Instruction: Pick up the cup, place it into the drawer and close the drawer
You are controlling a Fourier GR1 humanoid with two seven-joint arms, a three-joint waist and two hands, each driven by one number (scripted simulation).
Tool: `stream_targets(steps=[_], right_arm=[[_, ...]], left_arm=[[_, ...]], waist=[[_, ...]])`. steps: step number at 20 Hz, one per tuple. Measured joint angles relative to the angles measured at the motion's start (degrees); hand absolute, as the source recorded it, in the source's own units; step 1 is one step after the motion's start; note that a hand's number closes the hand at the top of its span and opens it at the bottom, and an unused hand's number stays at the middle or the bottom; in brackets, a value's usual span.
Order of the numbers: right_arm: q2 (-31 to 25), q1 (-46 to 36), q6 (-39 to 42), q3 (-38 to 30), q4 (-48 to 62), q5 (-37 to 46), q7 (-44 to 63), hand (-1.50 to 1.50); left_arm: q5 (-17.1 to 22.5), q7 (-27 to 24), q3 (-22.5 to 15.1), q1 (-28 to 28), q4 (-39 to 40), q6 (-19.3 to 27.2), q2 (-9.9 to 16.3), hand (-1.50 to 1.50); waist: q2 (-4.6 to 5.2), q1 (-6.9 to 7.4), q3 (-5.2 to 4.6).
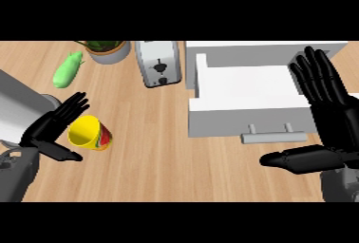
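Observation:
A yellow cup (89, 133) with a red and green side stands on the wooden counter at the left. My left hand (51, 128) is open right beside it, fingers stretched up along its left side and thumb below it, not curled round it. The white drawer (242, 90) is pulled open at the right, with a grey handle (273, 136) on its front. Over the drawer's right edge my right hand (329, 114) is open, fingers pointing up and thumb sticking out to the left.
A silver toaster (158, 63) stands at the back centre. A potted plant (107, 49) and a green vegetable (68, 70) lie at the back left. A grey appliance (17, 107) sits at the left edge, behind my left hand.

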Motion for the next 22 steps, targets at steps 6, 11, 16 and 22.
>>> stream_targets(steps=[6, 11, 16, 22], right_arm=[[-0.60, -2.01, 0.37, -1.00, 1.48, -0.68, 0.23, -1.50], [-1.11, -4.32, 0.36, -1.59, 2.51, -1.14, 1.28, -1.50], [-1.51, -5.58, 0.50, -1.87, 2.14, -1.84, 2.57, -1.50], [-1.73, -5.66, 0.90, -2.09, 2.04, -2.49, 3.07, -1.50]], left_arm=[[-3.31, -6.00, -2.32, -1.21, 5.63, 4.18, -0.92, -1.50], [-4.19, -9.50, -3.20, -1.86, 8.79, 6.18, -1.60, -1.50], [-4.92, -12.23, -4.16, -2.30, 11.08, 7.84, -2.91, -1.50], [-5.44, -14.44, -5.00, -3.48, 12.75, 8.91, -3.52, -1.50]], waist=[[0.26, -0.23, -0.08], [0.46, -0.54, -0.17], [0.48, -0.83, -0.21], [0.55, -1.21, -0.21]])
